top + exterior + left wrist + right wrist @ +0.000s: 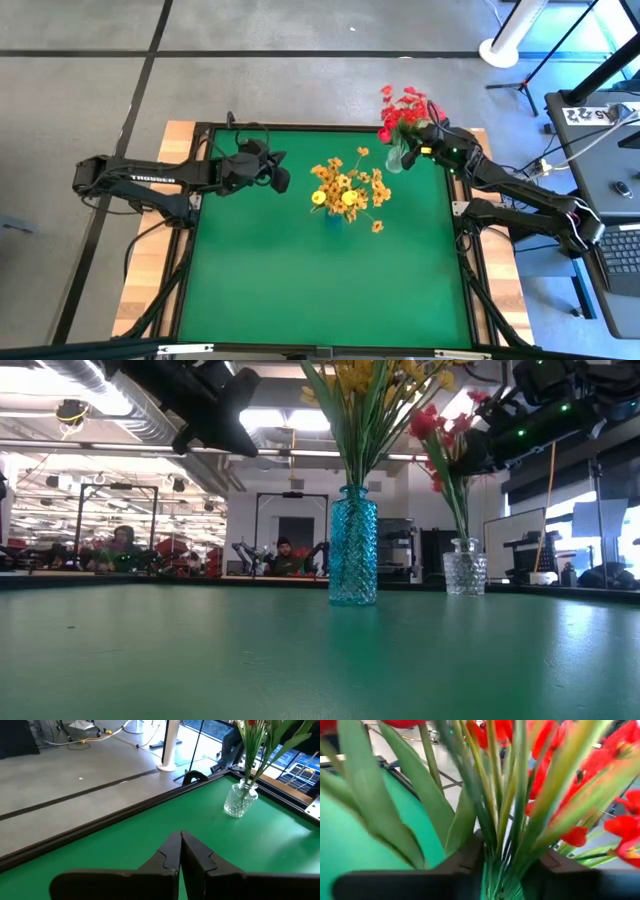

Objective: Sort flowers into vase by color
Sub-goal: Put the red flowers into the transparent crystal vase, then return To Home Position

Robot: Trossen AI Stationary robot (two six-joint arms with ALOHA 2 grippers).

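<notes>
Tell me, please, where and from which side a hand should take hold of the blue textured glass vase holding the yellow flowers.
Probably the narrow neck of the blue textured glass vase, from the side. It stands upright, and the yellow flowers spread over its mouth, blocking a grasp from above. The left hand is nearer.

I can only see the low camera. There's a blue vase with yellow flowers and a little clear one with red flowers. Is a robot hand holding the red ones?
Observer: Yes. The right gripper is closed around the stems of the red flowers, above the clear vase.
Operator: Where's the other robot hand?
Observer: The left gripper hovers near the table's far edge, left of the yellow flowers, holding nothing.
Operator: Is it open?
Observer: No, its fingers are pressed together.
Operator: Are any flowers lying on the table?
Observer: None that the overhead camera shows; the green table has only the two bunches, the yellow ones in the blue vase.
</notes>
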